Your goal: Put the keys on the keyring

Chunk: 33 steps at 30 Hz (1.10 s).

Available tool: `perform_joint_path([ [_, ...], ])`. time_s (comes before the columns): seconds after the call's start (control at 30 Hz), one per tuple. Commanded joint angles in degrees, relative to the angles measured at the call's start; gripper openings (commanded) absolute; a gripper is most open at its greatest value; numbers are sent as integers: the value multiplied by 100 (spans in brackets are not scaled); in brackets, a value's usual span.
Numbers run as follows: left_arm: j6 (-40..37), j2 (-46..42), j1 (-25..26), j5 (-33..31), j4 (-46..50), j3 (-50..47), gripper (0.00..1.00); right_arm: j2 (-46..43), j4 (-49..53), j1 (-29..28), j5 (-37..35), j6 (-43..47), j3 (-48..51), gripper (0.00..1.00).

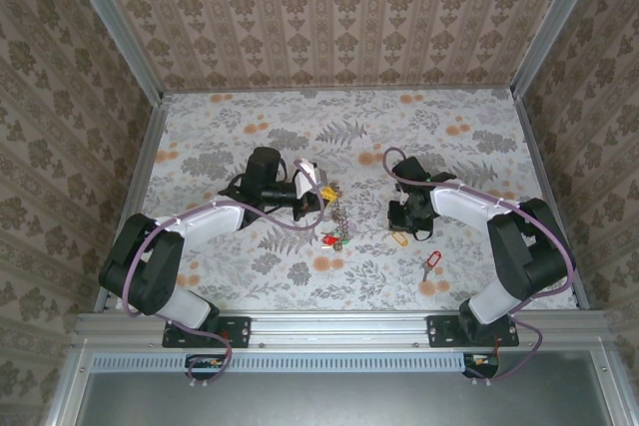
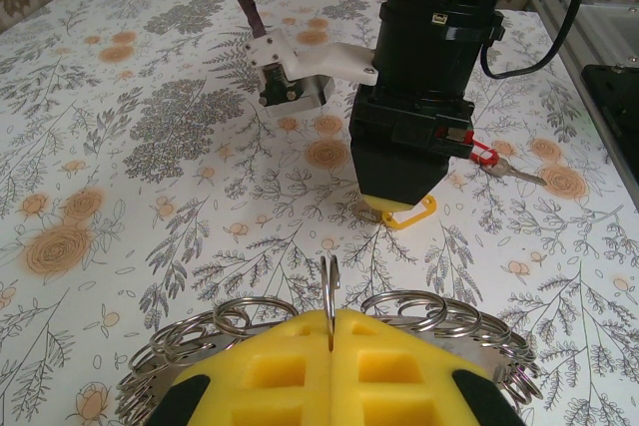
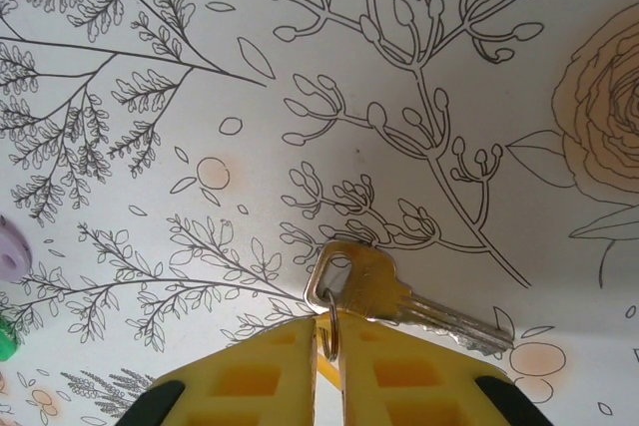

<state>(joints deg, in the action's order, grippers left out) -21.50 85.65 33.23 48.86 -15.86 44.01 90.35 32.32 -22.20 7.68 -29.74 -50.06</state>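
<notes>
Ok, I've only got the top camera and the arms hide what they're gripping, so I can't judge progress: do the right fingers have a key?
Observer: Not yet. In the right wrist view the right fingers are still part open around the small ring through the head of a brass key.
Operator: And the left side?
Observer: The left fingers are shut on one thin loop of the keyring, and that loop stands upright between them.
</notes>
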Motion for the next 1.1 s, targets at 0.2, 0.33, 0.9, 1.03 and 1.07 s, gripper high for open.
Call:
perform_joint_path([
  [0.2,-136,-74,-1,212,-45,149,0,141,-15,-44,-126,-11,-179,16],
  [0.33,-133,-75,-2,212,-48,148,0,104,-32,-49,-133,-11,-144,16],
  [0.9,-136,-67,-8,226,-41,177,0,233,27,-60,-180,28,-187,16],
  [1.03,-136,-53,-1,229,-43,186,0,256,-1,-70,-162,21,-174,13],
  [1.07,-136,-54,-1,230,-47,181,0,247,2,-72,-160,29,-178,12],
])
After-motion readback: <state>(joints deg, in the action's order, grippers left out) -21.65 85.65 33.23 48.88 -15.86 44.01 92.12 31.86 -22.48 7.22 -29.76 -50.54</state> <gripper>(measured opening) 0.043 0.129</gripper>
